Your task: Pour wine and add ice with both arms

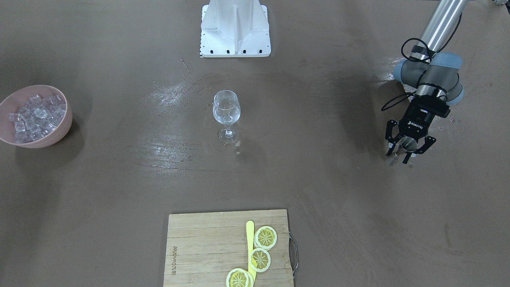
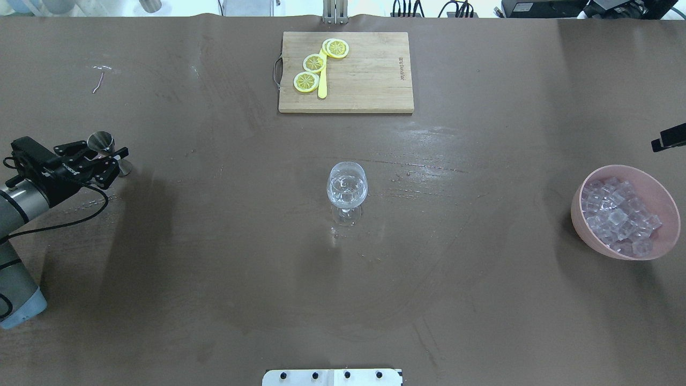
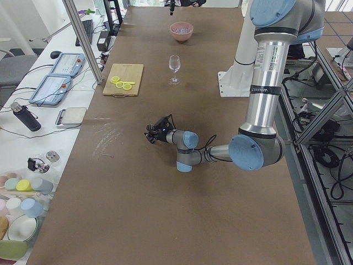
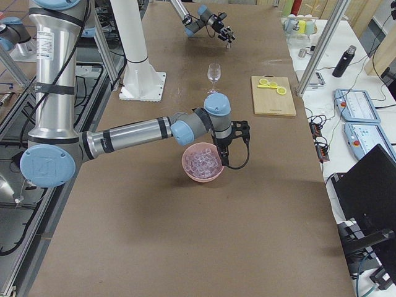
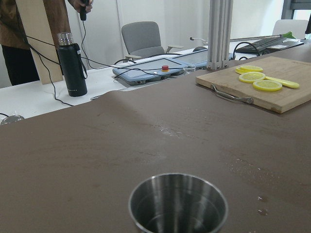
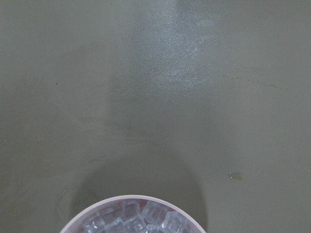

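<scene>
My left gripper (image 2: 107,150) lies low at the table's left end, open, with a small steel jigger cup (image 2: 101,142) upright between its spread fingers. The left wrist view looks straight into that cup (image 5: 178,204). From the front view the fingers stand well apart on either side of the cup (image 1: 407,144). The wine glass (image 2: 347,187) stands at the table's middle with clear contents in its bowl. The ice (image 2: 619,217) fills a pink bowl (image 2: 576,212) at the right. My right gripper (image 4: 223,158) hangs point-down over that bowl's rim; it is open.
A wooden cutting board (image 2: 364,80) with lemon slices (image 2: 314,62) and a yellow tool (image 2: 322,86) lies at the far side. The white pedestal (image 1: 235,28) stands at the robot's edge. Small droplets dot the table near the glass's foot.
</scene>
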Available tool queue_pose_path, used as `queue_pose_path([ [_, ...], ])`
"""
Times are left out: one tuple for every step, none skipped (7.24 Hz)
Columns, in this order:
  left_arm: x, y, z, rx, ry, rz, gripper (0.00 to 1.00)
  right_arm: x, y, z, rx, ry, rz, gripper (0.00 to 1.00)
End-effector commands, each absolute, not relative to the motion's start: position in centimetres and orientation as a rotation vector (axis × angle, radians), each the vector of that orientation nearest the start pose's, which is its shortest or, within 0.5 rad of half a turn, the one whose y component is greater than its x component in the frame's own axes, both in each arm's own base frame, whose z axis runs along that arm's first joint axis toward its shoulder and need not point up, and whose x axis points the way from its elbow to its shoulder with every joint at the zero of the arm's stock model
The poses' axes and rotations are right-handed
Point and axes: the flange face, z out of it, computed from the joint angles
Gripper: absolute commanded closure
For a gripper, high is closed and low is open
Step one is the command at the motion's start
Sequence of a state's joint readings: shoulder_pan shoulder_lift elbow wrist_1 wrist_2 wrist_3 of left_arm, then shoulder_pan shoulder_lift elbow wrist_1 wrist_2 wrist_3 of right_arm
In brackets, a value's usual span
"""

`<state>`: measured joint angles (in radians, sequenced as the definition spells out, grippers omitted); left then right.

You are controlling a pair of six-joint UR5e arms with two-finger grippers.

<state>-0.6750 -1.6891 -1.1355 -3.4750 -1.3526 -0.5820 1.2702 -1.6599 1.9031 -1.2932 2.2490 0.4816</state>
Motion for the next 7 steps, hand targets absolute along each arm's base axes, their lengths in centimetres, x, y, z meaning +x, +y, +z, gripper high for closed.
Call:
queue_pose_path([
  [30.6, -44.4, 60.7, 1.279, 0.935, 0.073, 0.02, -7.1, -46.8, 50.8, 0.212, -0.803, -0.007, 0.00],
  [30.5, -44.3, 60.8, 1.277, 0.934, 0.075, 0.02, -7.1, -46.8, 50.8, 0.212, -0.803, -0.007, 0.00],
  [30.4, -44.2, 60.8, 1.277, 0.934, 0.075, 0.02, -7.1, -46.9, 50.7, 0.213, -0.803, -0.007, 0.00],
  [30.3, -44.2, 60.8, 1.278, 0.935, 0.075, 0.02, -7.1, -46.9, 50.7, 0.213, -0.803, -0.007, 0.00],
  [30.3, -44.1, 60.8, 1.277, 0.939, 0.078, 0.02, -7.1, -46.9, 50.7, 0.213, -0.805, -0.008, 0.00],
  [29.9, -44.1, 60.4, 1.276, 0.970, 0.096, 0.02, -7.1, -46.9, 50.7, 0.213, -0.805, -0.008, 0.00],
  [29.2, -43.8, 60.6, 1.276, 0.974, 0.099, 0.02, -7.1, -46.9, 50.7, 0.213, -0.804, -0.009, 0.00],
])
